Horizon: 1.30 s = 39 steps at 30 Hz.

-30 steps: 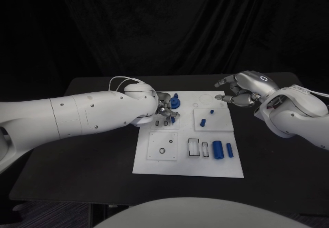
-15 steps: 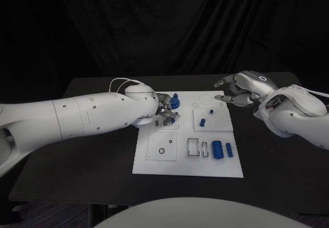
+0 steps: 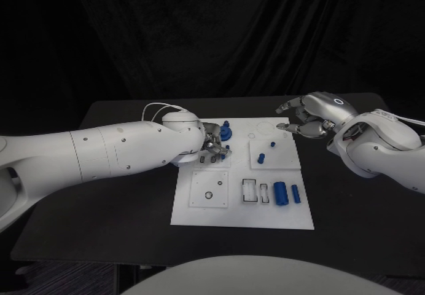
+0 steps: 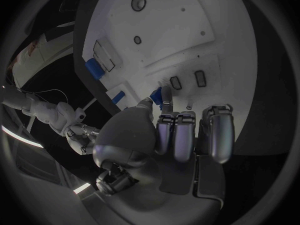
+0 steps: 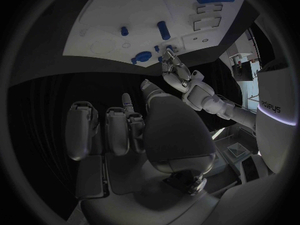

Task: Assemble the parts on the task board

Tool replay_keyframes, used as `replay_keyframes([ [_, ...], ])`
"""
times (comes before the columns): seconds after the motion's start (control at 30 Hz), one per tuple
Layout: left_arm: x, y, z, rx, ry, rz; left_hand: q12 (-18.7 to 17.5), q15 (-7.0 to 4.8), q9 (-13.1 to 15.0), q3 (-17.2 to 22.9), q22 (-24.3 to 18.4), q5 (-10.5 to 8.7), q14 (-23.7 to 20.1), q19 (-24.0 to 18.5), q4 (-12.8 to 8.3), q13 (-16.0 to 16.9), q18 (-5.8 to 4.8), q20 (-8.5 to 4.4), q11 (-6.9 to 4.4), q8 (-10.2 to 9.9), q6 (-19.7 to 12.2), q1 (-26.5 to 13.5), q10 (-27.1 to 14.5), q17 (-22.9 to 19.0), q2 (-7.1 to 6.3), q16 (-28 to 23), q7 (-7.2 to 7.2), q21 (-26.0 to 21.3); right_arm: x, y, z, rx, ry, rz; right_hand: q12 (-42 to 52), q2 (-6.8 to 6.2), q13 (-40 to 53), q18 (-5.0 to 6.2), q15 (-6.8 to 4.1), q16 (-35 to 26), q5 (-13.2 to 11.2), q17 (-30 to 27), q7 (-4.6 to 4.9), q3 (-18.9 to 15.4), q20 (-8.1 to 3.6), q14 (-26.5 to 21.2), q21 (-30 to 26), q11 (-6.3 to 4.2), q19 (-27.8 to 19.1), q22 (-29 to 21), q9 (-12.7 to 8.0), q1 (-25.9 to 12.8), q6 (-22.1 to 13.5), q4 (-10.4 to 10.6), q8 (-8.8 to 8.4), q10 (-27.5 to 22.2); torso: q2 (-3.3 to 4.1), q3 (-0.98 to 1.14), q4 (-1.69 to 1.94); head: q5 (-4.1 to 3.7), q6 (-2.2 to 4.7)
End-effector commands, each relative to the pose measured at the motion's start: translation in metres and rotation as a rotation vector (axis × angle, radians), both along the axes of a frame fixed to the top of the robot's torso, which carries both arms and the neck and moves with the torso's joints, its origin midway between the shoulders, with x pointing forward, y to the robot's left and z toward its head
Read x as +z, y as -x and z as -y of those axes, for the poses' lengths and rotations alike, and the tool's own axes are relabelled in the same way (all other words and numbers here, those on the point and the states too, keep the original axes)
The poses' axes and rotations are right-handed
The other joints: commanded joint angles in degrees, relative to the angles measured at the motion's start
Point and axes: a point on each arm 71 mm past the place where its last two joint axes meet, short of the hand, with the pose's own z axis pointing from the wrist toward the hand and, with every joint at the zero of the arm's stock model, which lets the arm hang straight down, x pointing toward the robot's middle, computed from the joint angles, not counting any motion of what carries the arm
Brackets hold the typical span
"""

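Task board [image 3: 244, 209] sits mid-table; left hand [image 3: 212, 142] pinches a small blue part [image 3: 223, 155] at its 11 o'clock; right hand [image 3: 312, 117], empty with fingers curled, hovers at 2 o'clock.

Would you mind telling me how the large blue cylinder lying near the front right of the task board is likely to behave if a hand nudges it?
The large blue cylinder lies on its side on the task board, so it would probably roll if pushed across its axis. It looks rigid and smooth, so it may slip in a loose pinch.
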Motion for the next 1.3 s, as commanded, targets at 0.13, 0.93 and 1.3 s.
replay_keyframes([
  [0.13, -0.001, 0.002, 0.003, -0.024, 0.006, -0.010, 0.1, -0.41, 0.5, 1.2, 1.4, 1.16, 6.2, -0.3, -0.5, 15.0, -0.52, -0.31, -0.34, -1.2, 0.6, 1.4, 6.0, 15.1, -0.27, 0.1, 0.07, -0.4, -0.001, -0.001, 0.001, -0.019, 0.007, -0.011, 0.0, 0.75, 14.9, 0.88, 0.33, -0.4, 0.4, 4.5, -0.06, 0.0, 0.38, 3.9, -0.3, 0.31, 1.6, 11.5, -0.1, 0.1, 0.1, -0.4, -0.43, 5.9, 0.00, -0.01, 0.08, -0.16, -0.01],
  [0.93, -0.001, 0.003, -0.001, -0.031, 0.035, 0.000, 0.1, -0.52, 4.9, 12.6, 1.6, 10.97, 6.2, -0.3, -2.3, 15.0, -0.47, -0.44, -0.48, -5.9, 2.2, 2.5, 6.0, 15.1, -4.90, 0.1, -0.07, -1.0, -0.002, -0.001, 0.003, -0.028, 0.013, -0.019, 0.0, 1.31, 14.9, 0.90, 0.41, -0.6, 3.6, 4.3, 0.09, 0.7, 0.46, 3.8, -0.4, 0.39, 1.6, 11.5, -0.5, 0.9, 0.6, -1.5, -0.98, 5.9, -0.02, -0.01, 0.09, -0.22, -0.01],
  [1.3, 0.001, 0.005, -0.014, -0.014, 0.056, 0.014, 0.1, -0.58, 7.3, 19.4, 1.9, 11.30, 6.2, -0.2, -2.9, 15.0, -0.49, -0.48, -0.53, -7.0, 3.0, 1.1, 6.0, 15.1, -7.54, 0.1, -0.09, -1.2, -0.003, -0.001, 0.005, -0.034, 0.017, -0.025, 0.0, 1.40, 14.9, 0.91, 0.41, -0.6, 4.2, 4.2, 0.11, 0.9, 0.47, 3.8, -0.5, 0.41, 1.6, 11.5, -0.6, 1.0, 0.6, -1.6, -1.07, 5.9, -0.02, -0.08, 0.08, 0.38, -0.01],
])
